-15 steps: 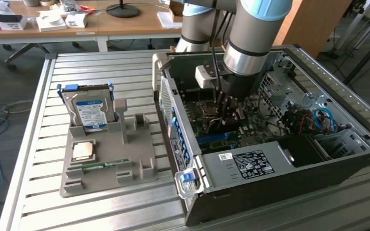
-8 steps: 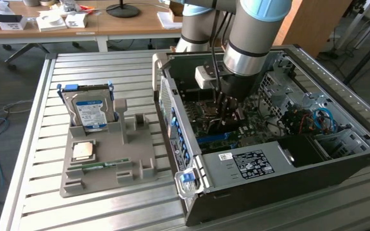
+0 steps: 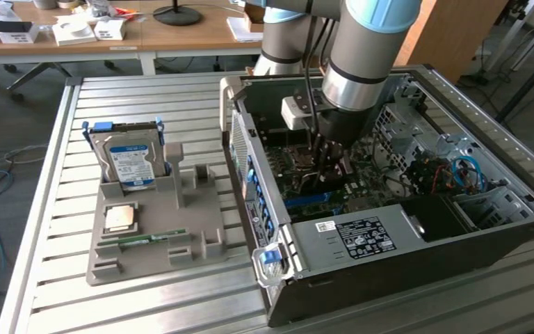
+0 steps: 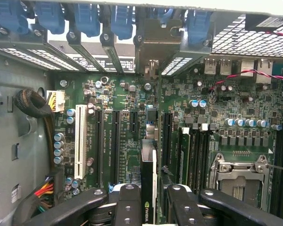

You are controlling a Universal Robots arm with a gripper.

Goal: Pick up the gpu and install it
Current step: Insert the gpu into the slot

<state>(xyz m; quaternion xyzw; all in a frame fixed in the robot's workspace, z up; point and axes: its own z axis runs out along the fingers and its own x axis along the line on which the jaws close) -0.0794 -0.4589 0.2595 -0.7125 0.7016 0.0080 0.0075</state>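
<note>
Black two-fingered gripper (image 4: 151, 203) nearest us, pinching the gpu (image 4: 148, 176) edge-on, we judge so its lower edge can meet a slot. We note the open grey metal computer case (image 3: 406, 292) around it, the green motherboard (image 4: 132, 108) beneath, long black expansion slots (image 4: 115, 141) running parallel. The gpu: thin, black, small pale logo (image 4: 145, 211).

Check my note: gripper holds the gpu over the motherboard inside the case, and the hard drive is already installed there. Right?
No. The exterior view shows the hard drive standing upright in the grey holder outside the case, on that view's left. The gripper does hold the gpu over the motherboard.
</note>
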